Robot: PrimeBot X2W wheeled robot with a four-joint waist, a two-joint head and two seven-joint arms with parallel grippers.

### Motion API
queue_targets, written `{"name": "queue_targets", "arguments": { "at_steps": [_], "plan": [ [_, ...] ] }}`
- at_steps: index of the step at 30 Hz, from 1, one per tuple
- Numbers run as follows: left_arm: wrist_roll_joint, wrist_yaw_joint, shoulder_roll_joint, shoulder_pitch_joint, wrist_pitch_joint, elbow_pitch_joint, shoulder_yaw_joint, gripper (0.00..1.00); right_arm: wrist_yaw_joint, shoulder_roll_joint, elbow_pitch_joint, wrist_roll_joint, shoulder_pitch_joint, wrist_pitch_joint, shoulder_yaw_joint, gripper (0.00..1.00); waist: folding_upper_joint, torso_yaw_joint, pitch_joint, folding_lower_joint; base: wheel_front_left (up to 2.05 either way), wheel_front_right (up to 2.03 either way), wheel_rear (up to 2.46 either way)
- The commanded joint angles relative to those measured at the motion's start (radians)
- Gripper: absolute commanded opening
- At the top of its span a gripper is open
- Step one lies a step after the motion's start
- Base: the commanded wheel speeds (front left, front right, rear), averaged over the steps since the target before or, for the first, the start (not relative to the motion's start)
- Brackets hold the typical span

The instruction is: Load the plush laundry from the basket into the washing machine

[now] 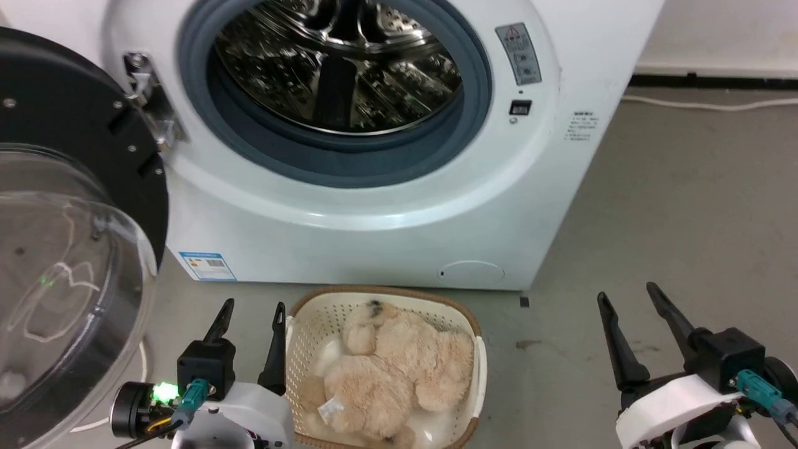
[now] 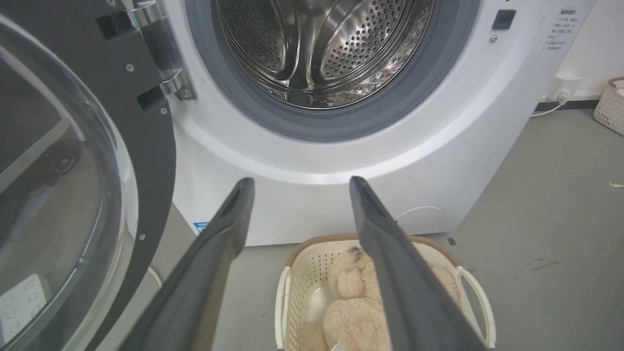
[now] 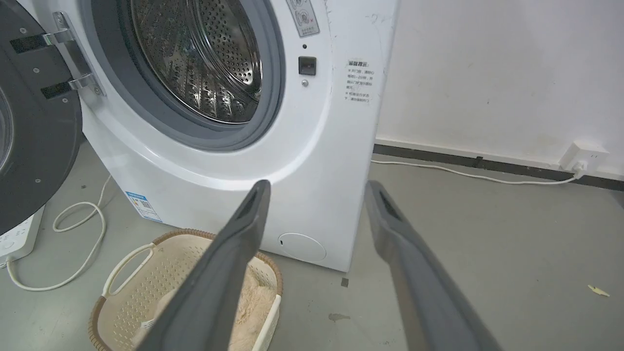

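Hovering with both pairs of jaws spread and empty, left gripper at seven o'clock beside the cream perforated plastic basket cradling the fluffy beige plush toy at six, likely needing a deep mid-body pinch before lifting to the white front-loading washing machine at twelve.

A grey floor meets a white wall with a black baseboard along its foot. A white cable lies beside the baseboard and ends at a white socket, far right. On the left, a looped cord lies near a white power strip. A pale scrap lies on the near right floor. A second perforated basket stands by the far wall.
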State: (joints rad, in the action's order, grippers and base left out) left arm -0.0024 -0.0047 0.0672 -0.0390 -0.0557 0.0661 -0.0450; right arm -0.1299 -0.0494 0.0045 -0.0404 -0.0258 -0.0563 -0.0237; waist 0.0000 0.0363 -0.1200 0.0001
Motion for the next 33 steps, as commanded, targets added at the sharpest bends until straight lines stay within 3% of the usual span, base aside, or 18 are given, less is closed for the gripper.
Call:
{"name": "queue_targets", "arguments": {
  "at_steps": [1,10,33],
  "plan": [
    [0.002,-0.008,0.009,-0.023,-0.011,0.015,-0.005,1.0,0.0,0.0,-0.004,-0.014,-0.021,-0.011,-0.005,1.0,0.0,0.016,-0.022,-0.0001,0.0,0.0,0.0],
    [-0.004,-0.021,0.031,-0.07,-0.03,0.075,-0.018,1.0,0.0,0.0,-0.01,-0.044,-0.04,-0.03,-0.013,1.0,0.0,0.053,-0.08,-0.0001,0.0,0.0,0.0],
    [-0.013,-0.054,0.07,-0.202,-0.078,0.384,-0.099,1.0,0.0,0.0,-0.019,-0.097,-0.083,-0.078,-0.013,1.0,0.0,0.108,-0.215,-0.0001,0.0,0.0,0.0]
  ]
}}
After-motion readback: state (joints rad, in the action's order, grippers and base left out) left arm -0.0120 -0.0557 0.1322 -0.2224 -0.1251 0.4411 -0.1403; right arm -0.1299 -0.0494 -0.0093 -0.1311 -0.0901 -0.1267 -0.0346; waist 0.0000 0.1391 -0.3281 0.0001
